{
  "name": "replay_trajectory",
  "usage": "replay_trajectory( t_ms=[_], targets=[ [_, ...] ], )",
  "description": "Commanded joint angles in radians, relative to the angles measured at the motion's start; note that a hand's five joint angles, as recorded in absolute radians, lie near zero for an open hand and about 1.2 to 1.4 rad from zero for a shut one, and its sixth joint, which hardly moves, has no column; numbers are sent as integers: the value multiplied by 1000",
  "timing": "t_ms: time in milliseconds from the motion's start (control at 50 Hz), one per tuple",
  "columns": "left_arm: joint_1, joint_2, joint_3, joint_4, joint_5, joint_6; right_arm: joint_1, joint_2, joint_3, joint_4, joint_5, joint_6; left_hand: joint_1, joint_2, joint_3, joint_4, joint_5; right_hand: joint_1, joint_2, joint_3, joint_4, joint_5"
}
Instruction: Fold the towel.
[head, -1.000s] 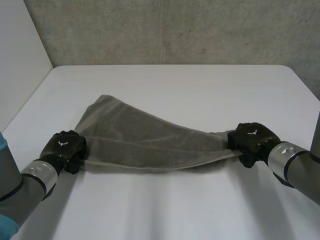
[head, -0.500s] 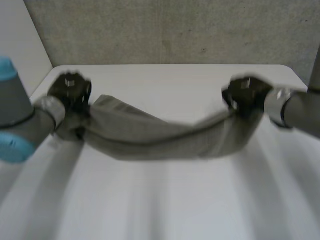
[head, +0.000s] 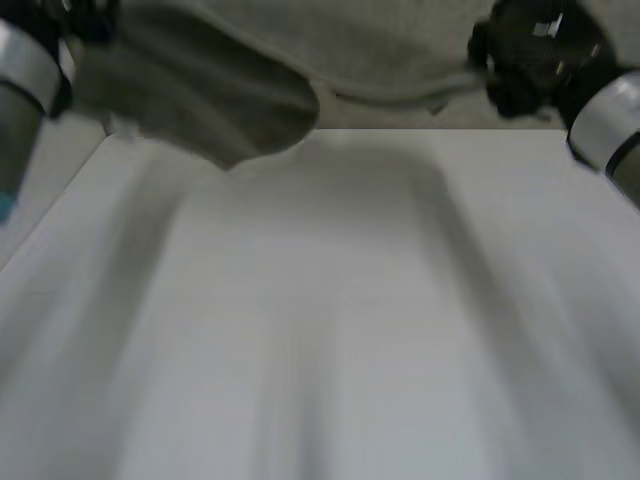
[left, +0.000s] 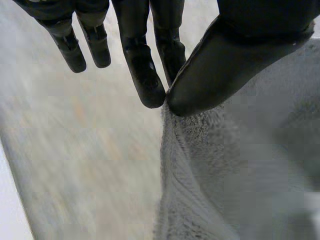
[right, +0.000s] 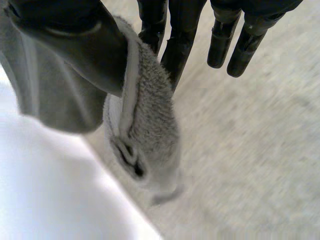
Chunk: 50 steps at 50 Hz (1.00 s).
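The grey towel (head: 250, 70) hangs in the air above the far part of the white table (head: 320, 320), stretched between my two hands. My left hand (head: 85, 12) is raised at the towel's left end. In the left wrist view its thumb (left: 225, 65) pinches the towel's edge (left: 210, 165) against the fingers (left: 145, 75). My right hand (head: 530, 50) holds the right end high. In the right wrist view its thumb (right: 80, 45) presses a towel corner (right: 145, 125) against the fingers (right: 175, 45). The towel sags lowest near its left side.
A grey wall (head: 440, 115) rises behind the table's far edge. A pale side wall (head: 50, 180) stands to the left of the table.
Both hands have lifted the towel off the table and carried it up and away toward the far edge. It lay on the table a second ago and now hangs clear of it.
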Motion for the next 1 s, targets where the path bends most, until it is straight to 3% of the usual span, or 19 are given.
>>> replay_trajectory(
  t_ms=[20, 180, 360, 540, 580, 780, 1000],
  targets=[
    [13, -17, -296, 160, 95, 31, -4, 0, 155, 4, -7, -79, 88, 59, -58, -66, 65, 59, 71, -53, -76, 51],
    [7, -37, -549, 285, 106, 190, -29, 20, 415, -22, -9, -88, 88, 59, -58, -66, 65, 59, 71, -53, -76, 51],
    [-5, -48, -698, 326, 164, 331, -69, 15, 491, -24, -10, -85, 88, 59, -58, -66, 65, 59, 71, -53, -76, 51],
    [22, -127, -695, 421, 157, 364, -90, -40, 525, -22, -10, -59, 88, 59, -58, -66, 65, 59, 71, -53, -76, 51],
    [28, -150, -691, 458, 152, 362, -93, -38, 526, -20, -10, -56, -157, -186, -58, -66, -180, 59, 71, -53, -76, 51],
    [30, -195, -672, 481, 134, 364, -122, -41, 535, -16, -10, -39, -484, -513, -58, -66, -507, 59, 71, -53, -76, 51],
    [39, -186, -684, 460, 86, 443, -173, -52, 531, -13, -1, -16, -423, -452, -58, -66, -446, 59, 71, -53, -76, 51]
  ],
)
